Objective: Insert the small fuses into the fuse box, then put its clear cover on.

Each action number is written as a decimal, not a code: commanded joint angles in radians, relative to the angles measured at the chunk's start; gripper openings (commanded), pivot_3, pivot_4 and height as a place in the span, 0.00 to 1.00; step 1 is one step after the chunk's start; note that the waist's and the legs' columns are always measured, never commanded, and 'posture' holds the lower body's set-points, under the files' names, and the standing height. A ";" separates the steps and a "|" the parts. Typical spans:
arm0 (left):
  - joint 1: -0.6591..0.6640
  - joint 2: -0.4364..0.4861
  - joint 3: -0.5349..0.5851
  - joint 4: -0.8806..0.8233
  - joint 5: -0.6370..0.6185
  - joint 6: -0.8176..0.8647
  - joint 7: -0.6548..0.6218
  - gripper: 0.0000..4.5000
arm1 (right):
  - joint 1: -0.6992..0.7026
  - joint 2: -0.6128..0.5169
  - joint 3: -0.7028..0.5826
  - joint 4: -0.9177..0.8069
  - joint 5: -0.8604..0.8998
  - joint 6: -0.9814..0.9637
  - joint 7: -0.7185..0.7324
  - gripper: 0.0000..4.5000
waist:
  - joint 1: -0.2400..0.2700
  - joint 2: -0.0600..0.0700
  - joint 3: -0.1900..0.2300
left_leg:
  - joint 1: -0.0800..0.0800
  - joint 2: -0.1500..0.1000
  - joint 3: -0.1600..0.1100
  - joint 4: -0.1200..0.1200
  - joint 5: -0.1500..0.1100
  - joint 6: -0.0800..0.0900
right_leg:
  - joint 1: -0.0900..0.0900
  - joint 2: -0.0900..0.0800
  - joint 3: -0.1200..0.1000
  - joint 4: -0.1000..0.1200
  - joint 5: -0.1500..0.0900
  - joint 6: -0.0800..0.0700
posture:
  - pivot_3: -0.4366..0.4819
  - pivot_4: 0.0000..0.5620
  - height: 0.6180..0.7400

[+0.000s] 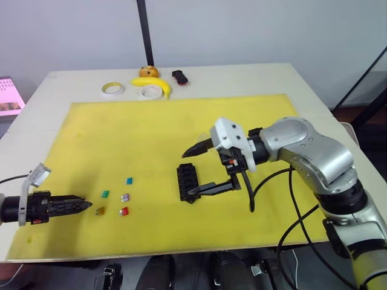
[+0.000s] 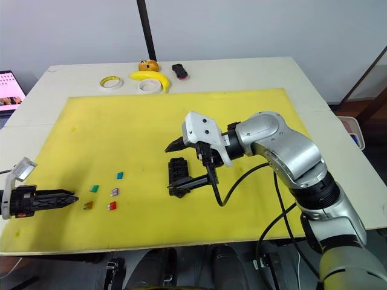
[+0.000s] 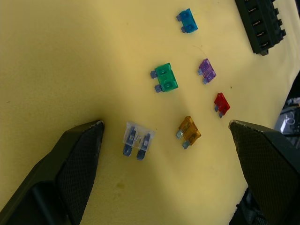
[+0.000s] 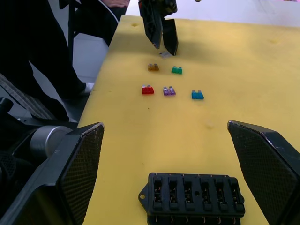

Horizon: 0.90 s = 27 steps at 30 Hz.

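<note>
The black fuse box [image 1: 187, 182] lies on the yellow mat [image 1: 151, 133], and I see no fuses in its slots [image 4: 192, 193]. My right gripper [image 1: 187, 174] is open, held well above the mat near the box. Several small fuses lie loose to its left: blue [image 3: 187, 21], teal [image 3: 165, 78], purple [image 3: 206, 70], red [image 3: 221, 103], amber [image 3: 189, 131] and a clear grey one [image 3: 137, 139]. My left gripper [image 3: 165, 124] is open and low over the mat, with the grey fuse between its fingers and untouched. The clear cover is out of view.
At the table's far edge are two tape rolls [image 1: 112, 89] [image 1: 147, 92], a banana [image 1: 154, 84], a small orange object [image 1: 148, 71] and a black-and-red object [image 1: 180, 77]. A laptop [image 1: 9, 96] sits far left. A black pole [image 1: 144, 30] rises behind the table.
</note>
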 commanded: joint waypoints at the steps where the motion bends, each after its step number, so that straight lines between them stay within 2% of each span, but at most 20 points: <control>1: 0.020 -0.010 -0.016 -0.004 -0.007 0.008 0.005 0.71 | -0.027 -0.012 -0.011 -0.018 -0.004 -0.010 0.001 1.00 | -0.001 0.000 0.000 | 0.000 0.000 0.000 0.000 0.000 0.000 | 0.000 0.000 0.000 0.000 0.000 0.000 | 0.48 0.27 1.00; 14: 0.024 -0.013 -0.004 0.084 0.001 -0.011 0.016 0.71 | -0.031 -0.015 -0.001 -0.008 -0.026 -0.022 0.002 1.00 | -0.003 0.000 0.000 | 0.000 0.000 0.000 0.000 0.000 0.000 | 0.000 0.000 0.000 0.000 0.000 0.000 | 0.48 0.27 1.00; 17: 0.037 -0.012 -0.007 0.076 0.000 -0.016 0.013 0.51 | -0.027 -0.016 0.004 -0.009 -0.034 -0.029 0.002 1.00 | -0.005 0.000 0.000 | 0.000 0.000 0.000 0.000 0.000 0.000 | 0.000 0.000 0.000 0.000 0.000 0.000 | 0.48 0.27 1.00; 19: 0.038 -0.016 -0.002 0.077 -0.001 -0.020 0.021 0.30 | -0.027 -0.016 0.004 -0.009 -0.037 -0.031 0.003 1.00 | -0.004 0.000 0.000 | 0.000 0.000 0.000 0.000 0.000 0.000 | 0.000 0.000 0.000 0.000 0.000 0.000 | 0.48 0.27 1.00; 27: 0.049 -0.010 0.008 0.086 -0.006 -0.025 0.026 0.30 | -0.025 -0.012 0.009 -0.006 -0.045 -0.036 0.005 1.00 | -0.003 0.000 0.000 | 0.000 0.001 0.000 -0.001 0.000 0.000 | -0.001 -0.001 0.000 0.000 0.000 0.000 | 0.48 0.27 1.00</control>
